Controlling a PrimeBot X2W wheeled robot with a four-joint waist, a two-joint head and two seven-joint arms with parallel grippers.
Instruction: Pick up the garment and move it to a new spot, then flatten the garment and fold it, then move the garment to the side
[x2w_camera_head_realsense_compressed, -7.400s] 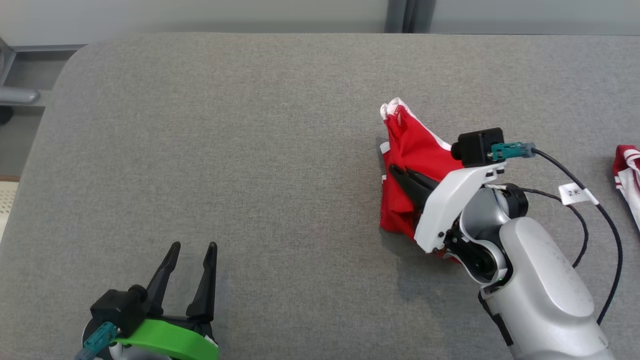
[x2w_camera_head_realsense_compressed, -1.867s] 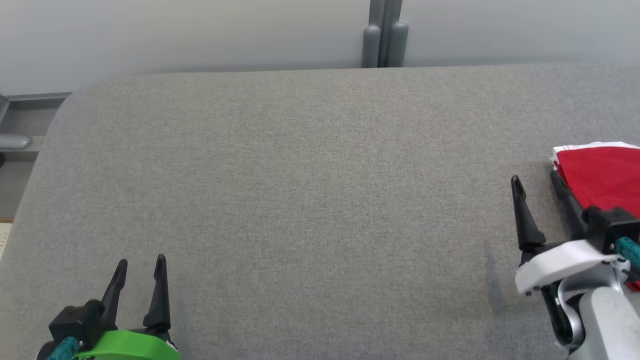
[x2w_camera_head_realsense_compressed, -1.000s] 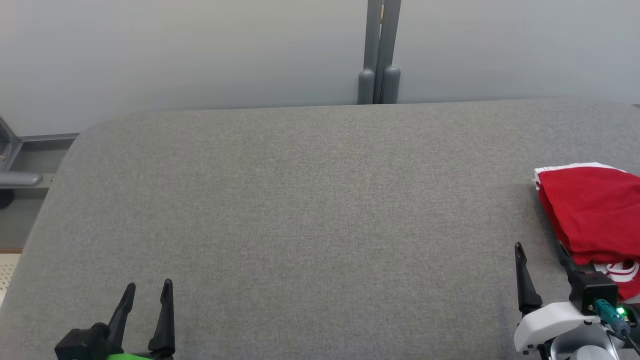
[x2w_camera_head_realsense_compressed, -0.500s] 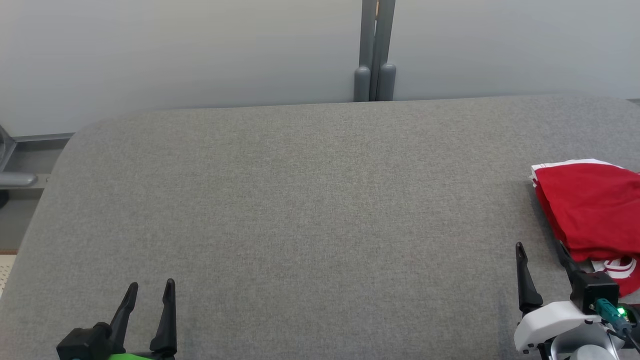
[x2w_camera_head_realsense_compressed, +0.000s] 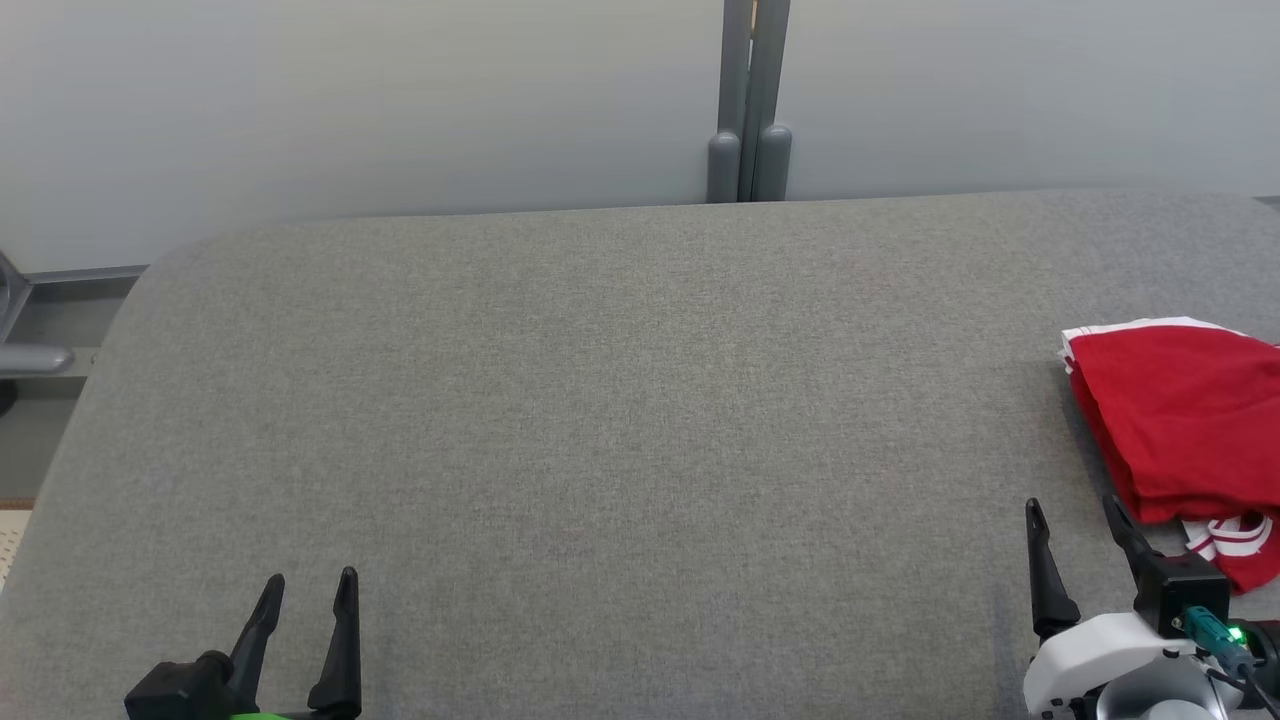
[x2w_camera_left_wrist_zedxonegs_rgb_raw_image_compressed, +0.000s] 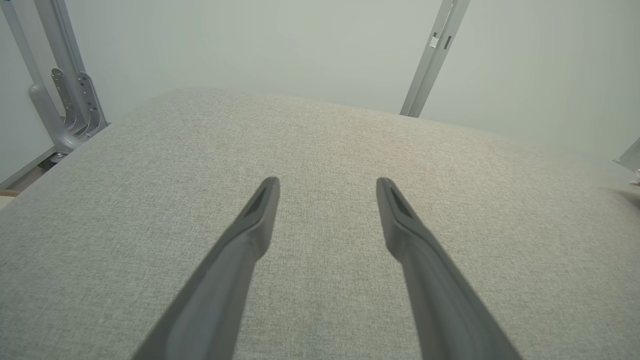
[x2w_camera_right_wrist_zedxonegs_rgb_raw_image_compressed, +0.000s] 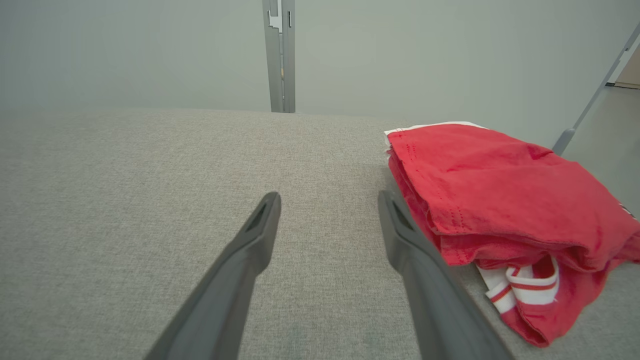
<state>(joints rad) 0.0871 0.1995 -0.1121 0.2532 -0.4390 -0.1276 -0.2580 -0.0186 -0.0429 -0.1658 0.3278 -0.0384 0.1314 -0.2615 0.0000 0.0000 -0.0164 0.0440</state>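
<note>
The garment (x2w_camera_head_realsense_compressed: 1185, 425) is a red piece with white and red striped trim, lying folded in a loose stack at the right edge of the grey table (x2w_camera_head_realsense_compressed: 600, 400); in the right wrist view the garment (x2w_camera_right_wrist_zedxonegs_rgb_raw_image_compressed: 500, 190) sits just right of my fingers. My right gripper (x2w_camera_head_realsense_compressed: 1070, 515) stands open and empty at the lower right, just left of the cloth and apart from it. At the lower left my left gripper (x2w_camera_head_realsense_compressed: 310, 585) is open over bare table, also empty, and the left wrist view shows its fingers (x2w_camera_left_wrist_zedxonegs_rgb_raw_image_compressed: 250, 235) spread.
A grey post (x2w_camera_head_realsense_compressed: 748, 100) rises behind the table's far edge against a pale wall. Metal frame parts (x2w_camera_head_realsense_compressed: 30, 340) stand off the table's left end. A wide stretch of table lies between the two grippers.
The left gripper has drawn slightly back, and the right has moved well to the right and toward the bottom of the head view. The garment has moved to the right, and the right gripper has opened while the left has remained open.
</note>
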